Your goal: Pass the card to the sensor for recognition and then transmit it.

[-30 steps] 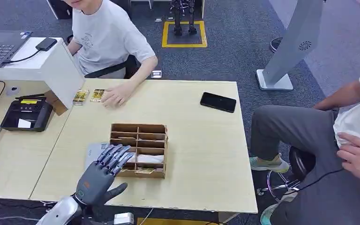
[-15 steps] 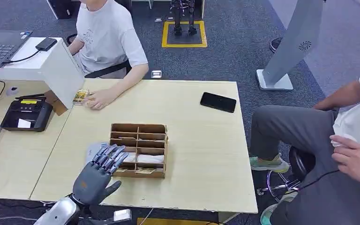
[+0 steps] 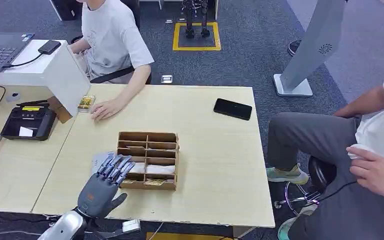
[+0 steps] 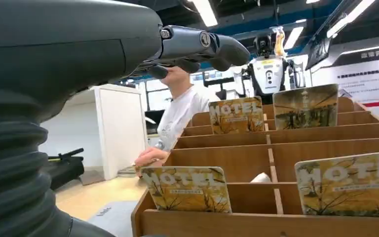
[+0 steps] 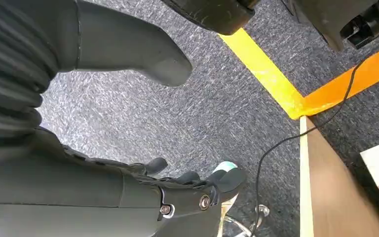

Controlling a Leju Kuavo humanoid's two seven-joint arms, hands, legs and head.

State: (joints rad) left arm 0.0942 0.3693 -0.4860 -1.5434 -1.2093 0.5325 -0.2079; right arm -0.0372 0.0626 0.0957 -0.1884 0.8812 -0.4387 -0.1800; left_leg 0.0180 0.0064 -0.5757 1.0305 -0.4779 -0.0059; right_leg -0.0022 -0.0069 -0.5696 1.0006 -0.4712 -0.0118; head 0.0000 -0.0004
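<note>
A wooden divided box [image 3: 148,135] stands mid-table with cards in its slots. Close up, yellow "HOTEL" cards stand upright in it: one in the near row [image 4: 186,189], another beside it [image 4: 348,185], two in a far row [image 4: 236,114]. My left hand [image 3: 102,185] hovers at the box's near-left corner, fingers [image 4: 197,47] stretched out and apart above the slots, holding nothing. A grey flat pad [image 3: 99,161] lies under it. A black terminal [image 3: 28,121] sits at the far left. My right hand [image 5: 128,192] hangs over the carpet, thumb apart, empty.
A person across the table rests a hand [image 3: 105,108] next to a loose card [image 3: 86,103] by a white box [image 3: 62,70]. A black phone [image 3: 232,108] lies at the far right. Another person [image 3: 330,145] sits close to the table's right edge.
My left hand has shifted a little to the left and lower. The far person's hand slid left and now hides one of the two loose cards.
</note>
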